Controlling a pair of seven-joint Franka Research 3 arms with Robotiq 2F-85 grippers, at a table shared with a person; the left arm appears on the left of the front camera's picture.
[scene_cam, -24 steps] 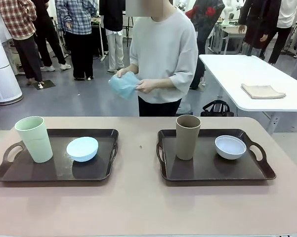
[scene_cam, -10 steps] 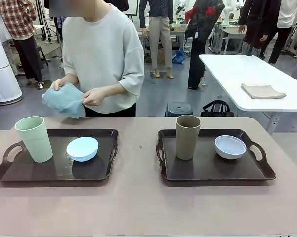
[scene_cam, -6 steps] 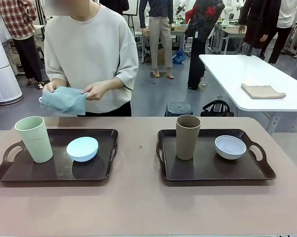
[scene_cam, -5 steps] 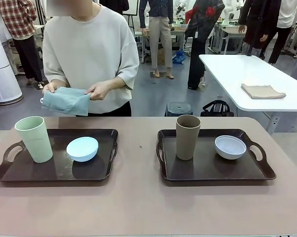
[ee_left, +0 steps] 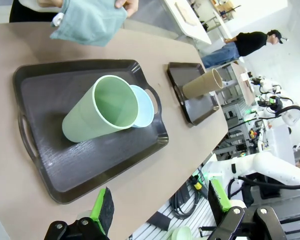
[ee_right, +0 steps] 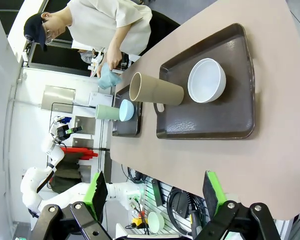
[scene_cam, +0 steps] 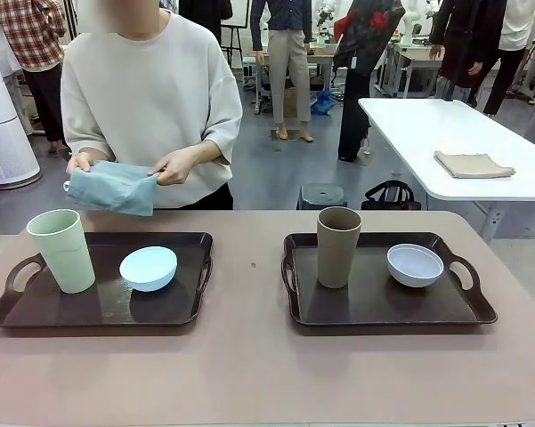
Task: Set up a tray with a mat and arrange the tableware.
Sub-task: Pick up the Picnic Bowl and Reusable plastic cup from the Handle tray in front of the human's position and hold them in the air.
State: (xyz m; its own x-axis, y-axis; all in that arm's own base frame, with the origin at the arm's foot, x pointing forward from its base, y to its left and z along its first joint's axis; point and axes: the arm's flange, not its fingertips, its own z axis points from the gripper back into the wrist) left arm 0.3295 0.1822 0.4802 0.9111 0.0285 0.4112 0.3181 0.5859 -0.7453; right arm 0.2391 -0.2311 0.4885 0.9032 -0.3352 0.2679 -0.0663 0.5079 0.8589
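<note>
Beyond the dark left tray (scene_cam: 98,307), a person (scene_cam: 151,98) is holding a blue cloth mat (scene_cam: 116,187) that could topple the tall pale-green tumbler (scene_cam: 62,251) if laid carelessly; left claw (ee_left: 159,200) and right claw (ee_right: 154,187) are hanging released.

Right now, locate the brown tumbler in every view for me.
Front view: brown tumbler, right of centre, on the right-hand tray's left end.
Left wrist view: tumbler, upper right, past the pale green tumbler.
Right wrist view: tumbler, centre, beside the white bowl.
Shared landmark: the right-hand tray under it.

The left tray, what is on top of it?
A pale green tumbler and a light blue bowl stand on the left tray. The tray floor beneath them is hidden.
</note>
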